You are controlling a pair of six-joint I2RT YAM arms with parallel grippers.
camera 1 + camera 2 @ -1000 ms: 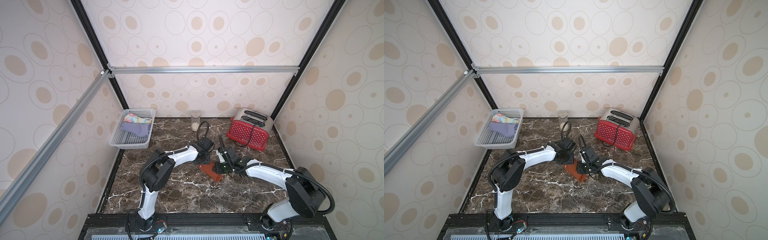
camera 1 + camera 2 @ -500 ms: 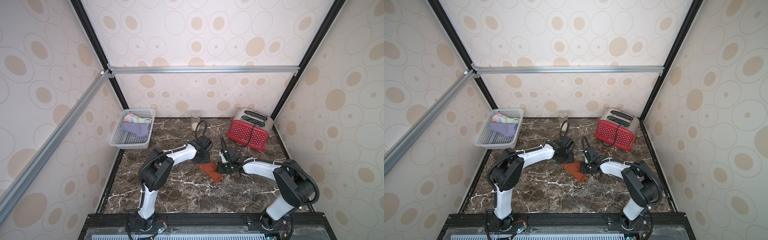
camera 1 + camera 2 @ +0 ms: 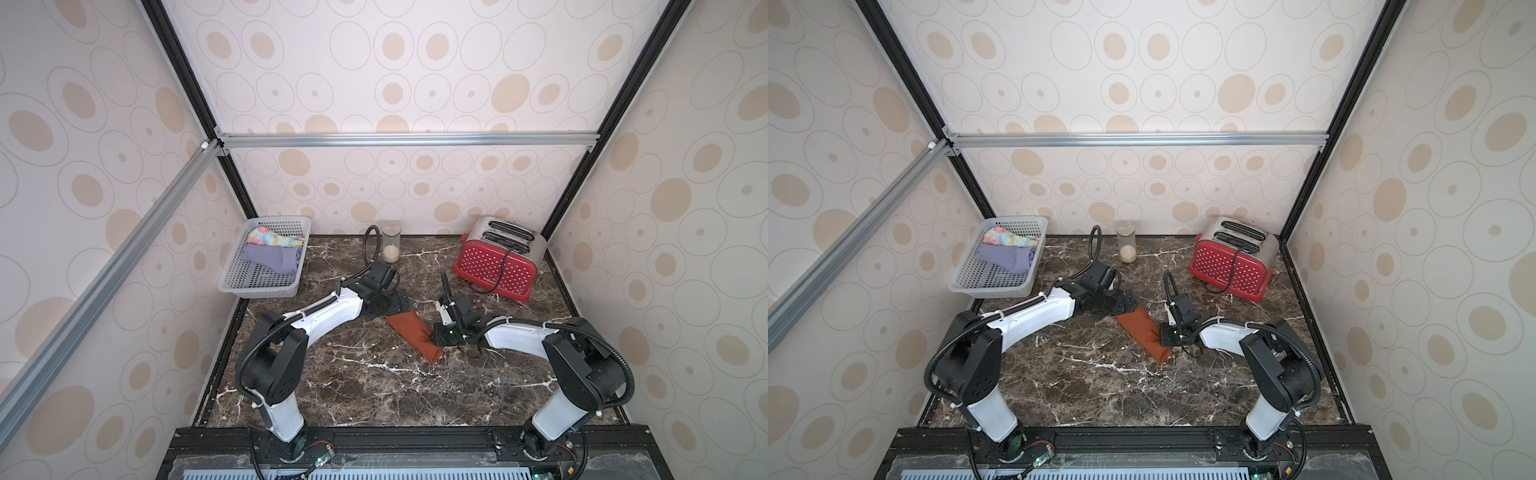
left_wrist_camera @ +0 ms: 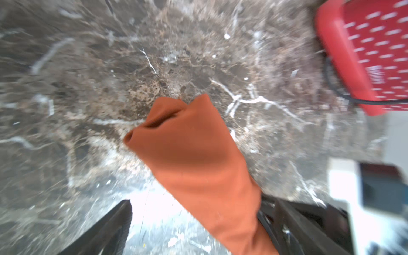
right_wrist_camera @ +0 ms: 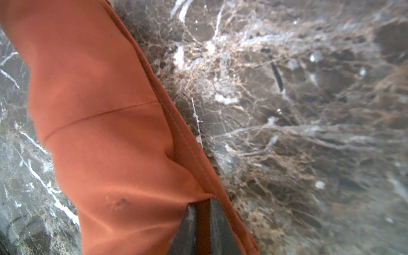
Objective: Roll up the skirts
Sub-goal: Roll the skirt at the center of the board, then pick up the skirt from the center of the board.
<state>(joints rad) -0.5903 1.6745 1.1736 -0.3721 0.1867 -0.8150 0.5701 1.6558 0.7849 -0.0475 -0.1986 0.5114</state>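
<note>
Two skirts lie in the basket (image 3: 232,286) at far left: the floral skirt (image 3: 272,237) at the back and the purple skirt (image 3: 274,257) just in front, touching it. Next, the left gripper (image 3: 397,308) sits at the far end of the rust skirt (image 3: 413,334), jaws spread wide, lifted clear above the cloth. A jar (image 3: 390,247) stands behind by the wall. The rust skirt lies as a slanted roll on the table (image 3: 374,386). Near its other end, the right gripper (image 3: 440,336) is pinched on the hemmed edge, with cloth between its fingers (image 5: 187,227). A toaster (image 3: 494,266) stands at back right.
</note>
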